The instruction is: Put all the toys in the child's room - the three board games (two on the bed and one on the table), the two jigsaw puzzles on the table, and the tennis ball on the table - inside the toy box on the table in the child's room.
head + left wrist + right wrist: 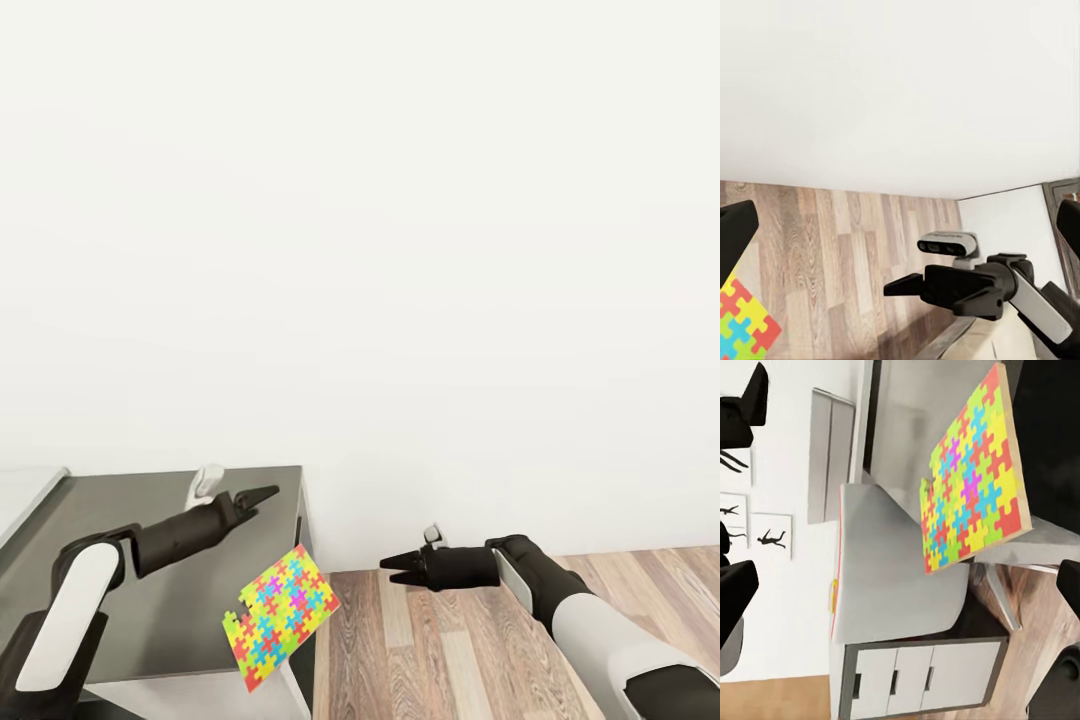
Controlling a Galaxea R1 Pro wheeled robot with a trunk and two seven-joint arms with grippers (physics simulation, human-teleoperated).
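In the head view the table (150,560) sits low at the left, its top reading dark grey under a plain white wall (400,250). The left gripper (262,494) hovers over the table's far right part, its fingers wide open and nothing between them. Just right of the arm, at the table's right edge, a jigsaw puzzle (282,616) is tilted steeply, one side hanging past the edge over the wood plank floor (520,640); whether it rests on the edge or is in mid-air is unclear. Right of the table, well clear of it and above the floor, the right gripper (392,568) points back towards the table with its fingers wide open and empty.

The right wrist view shows the jigsaw puzzle (971,484) tilted at the table's edge, the light grey toy box (896,570) lying on the table beyond it, a white drawer unit (922,679) under the table, and black silhouette pictures (772,536) on the wall.
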